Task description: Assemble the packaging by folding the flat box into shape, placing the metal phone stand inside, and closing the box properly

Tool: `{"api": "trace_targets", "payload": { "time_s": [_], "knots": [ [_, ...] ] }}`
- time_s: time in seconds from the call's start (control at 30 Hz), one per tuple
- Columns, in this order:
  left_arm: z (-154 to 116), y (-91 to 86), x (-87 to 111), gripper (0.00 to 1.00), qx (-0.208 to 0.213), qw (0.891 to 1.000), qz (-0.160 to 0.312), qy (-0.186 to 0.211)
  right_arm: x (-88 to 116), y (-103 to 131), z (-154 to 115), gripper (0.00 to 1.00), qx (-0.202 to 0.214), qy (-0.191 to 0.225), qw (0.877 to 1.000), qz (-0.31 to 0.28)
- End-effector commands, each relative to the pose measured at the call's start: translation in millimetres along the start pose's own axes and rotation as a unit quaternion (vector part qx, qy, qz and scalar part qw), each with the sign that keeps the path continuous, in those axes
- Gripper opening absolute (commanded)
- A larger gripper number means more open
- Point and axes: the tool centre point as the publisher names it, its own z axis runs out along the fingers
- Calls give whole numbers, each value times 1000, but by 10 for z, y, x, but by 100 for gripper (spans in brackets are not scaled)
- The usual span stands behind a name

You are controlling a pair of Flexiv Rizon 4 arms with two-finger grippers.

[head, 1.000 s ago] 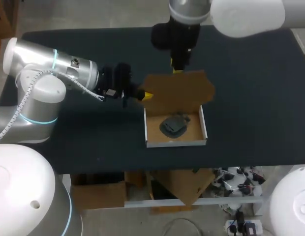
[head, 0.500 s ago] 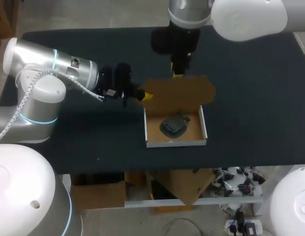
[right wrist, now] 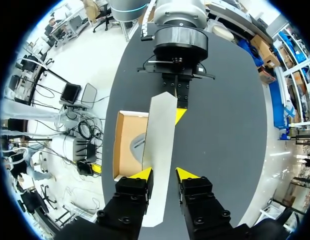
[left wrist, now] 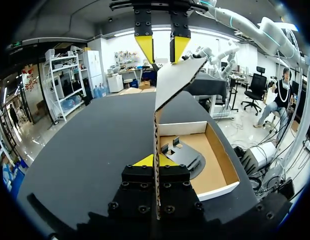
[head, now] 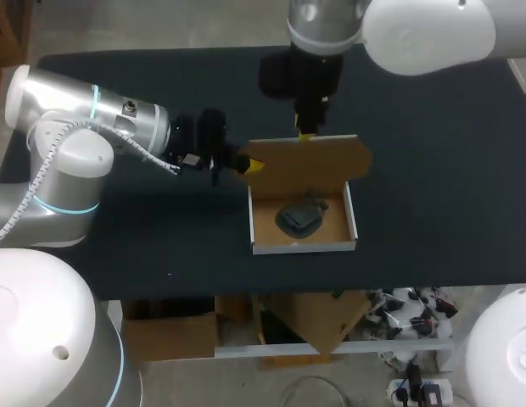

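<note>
The tabletop [head: 433,170] is dark. A brown box [head: 304,247] with white walls sits near its middle, a bit toward the near edge. The box is folded into shape and its top is open. The phone stand [head: 299,218] lies flat inside on the box floor. It is dark grey.

The lid [head: 310,161] stands up from the far side of the box. It is not shut.

The left arm comes in from the left. The left claw [head: 251,165] is at the lid's left edge, just past the far left corner of the box. In the left wrist view the left claw [left wrist: 156,161] has its two yellow tips pressed on the lid [left wrist: 167,95] from both sides, so it is holding the lid. Past it you can see the box [left wrist: 184,128] with the phone stand [left wrist: 185,155] in it.

The right arm comes in from the far right. The right claw [head: 305,133] points down at the lid's top edge. In the right wrist view the right claw [right wrist: 165,175] is wide. The lid [right wrist: 162,130] goes between its two fingers and lies close against one of them, with a gap to the other, so this claw is not holding it. Beside the lid, the box [right wrist: 126,145] shows on the tabletop. In the left wrist view the right claw [left wrist: 162,47] hangs over the lid's top edge with its tips apart.
</note>
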Motion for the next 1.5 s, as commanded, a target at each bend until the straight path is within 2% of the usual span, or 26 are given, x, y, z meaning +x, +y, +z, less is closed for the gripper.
{"api": "trace_targets", "payload": {
  "time_s": [0.03,1.5],
  "knots": [
    [15,22,5,0,1,1000,0,-1,31,14,10,32,2,-1,1000,0],
    [15,22,5,0,1,1000,0,-1,-32,10,239,40,7,26,1000,7]
  ]
}}
